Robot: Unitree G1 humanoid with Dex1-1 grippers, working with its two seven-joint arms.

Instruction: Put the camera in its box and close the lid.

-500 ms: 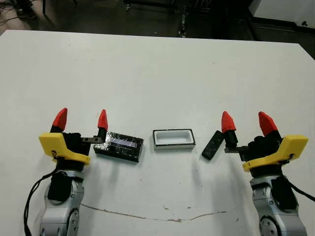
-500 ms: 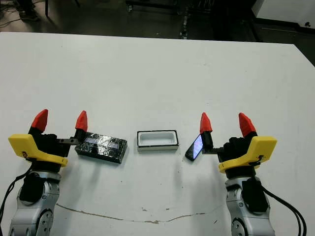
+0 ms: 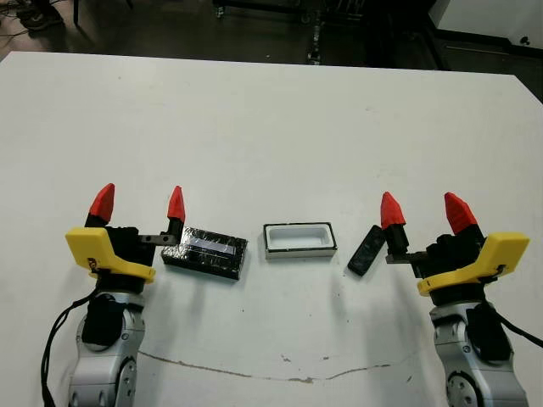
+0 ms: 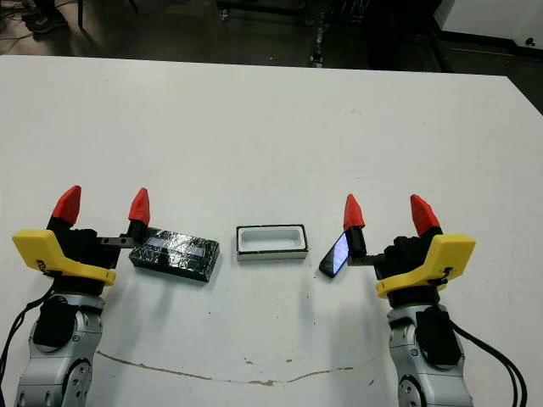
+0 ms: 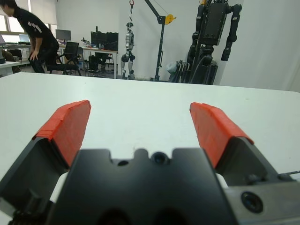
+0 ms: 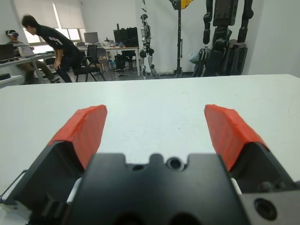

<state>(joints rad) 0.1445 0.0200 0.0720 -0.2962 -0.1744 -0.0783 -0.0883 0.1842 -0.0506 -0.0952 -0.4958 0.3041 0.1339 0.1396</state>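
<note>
Nothing moved: both pincers (image 3: 138, 206) (image 3: 422, 212) spread, box (image 3: 298, 239) between lid (image 3: 205, 252) and camera (image 3: 366, 250).

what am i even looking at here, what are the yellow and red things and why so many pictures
It is a two-armed robot at a white table. The yellow blocks with red tips are its two hands: the left gripper and the right gripper. Each has two red-tipped fingers, spread open, holding nothing.

The two wide pictures come from a pair of cameras on the robot's head, looking down at the table, so they show the same scene. The other two come from cameras on the wrists, looking out between each hand's fingers; a person shows in the room beyond the table.

Three things lie on the table in a row: a shiny black lid next to the left hand, a small white box in the middle, open and empty, and a small black camera lying flat below the right hand's inner finger.
</note>
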